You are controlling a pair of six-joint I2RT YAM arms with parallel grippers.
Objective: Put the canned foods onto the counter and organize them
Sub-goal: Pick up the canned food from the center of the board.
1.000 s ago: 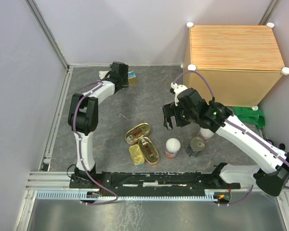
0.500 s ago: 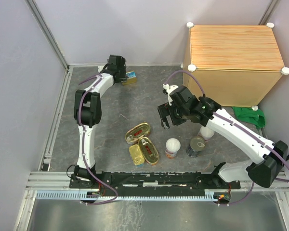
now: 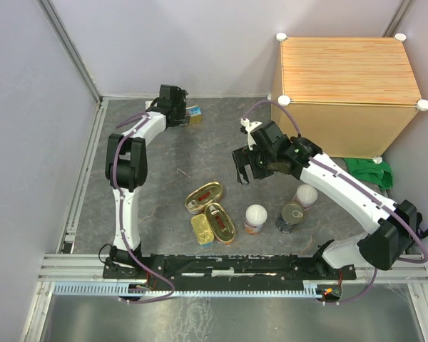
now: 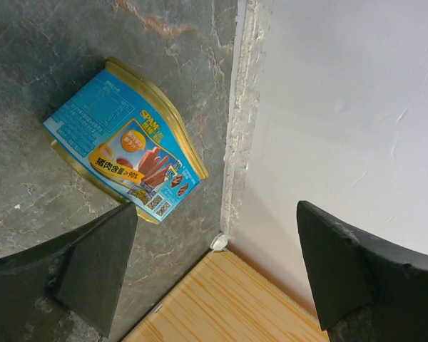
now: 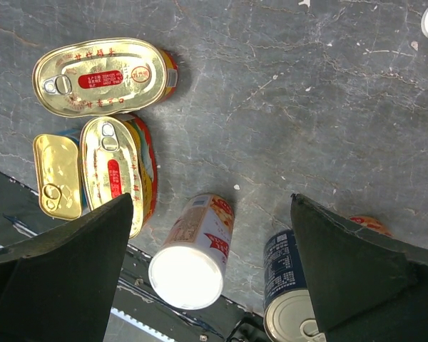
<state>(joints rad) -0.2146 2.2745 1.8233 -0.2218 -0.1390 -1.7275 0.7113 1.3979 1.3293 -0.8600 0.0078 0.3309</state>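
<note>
- Counter (image 3: 349, 71): light-wood cube with a striped plank top and white corner knobs, standing in the far right corner; the landmark for every position below.
- Left gripper (image 3: 177, 107): far to the left of the counter, against the back wall; jaws spread wide, holding nothing.
- Blue-labelled rectangular tin (image 4: 125, 139): on the grey floor (image 3: 164, 164) between the left gripper and the counter, close to the back wall and just ahead of that gripper's fingers (image 4: 93, 263).
- Right gripper (image 3: 244, 171): forward and left of the counter's near-left corner, above the floor; jaws spread wide, nothing between them.
- Two oval gold tins (image 5: 103, 76) (image 5: 118, 171): on the floor well forward and left of the counter, nearly touching each other.
- Gold rectangular tin (image 5: 57, 176): beside the nearer oval tin, on the side away from the counter.
- White-lidded cylinder (image 5: 189, 260) and dark blue cylinder (image 5: 289, 299): upright on the floor, forward of the counter's front face.
- Second white-lidded cylinder (image 3: 307, 195): just behind the blue one, closer to the counter.
- Green cloth (image 3: 367, 171): on the floor at the foot of the counter's front face.
</note>
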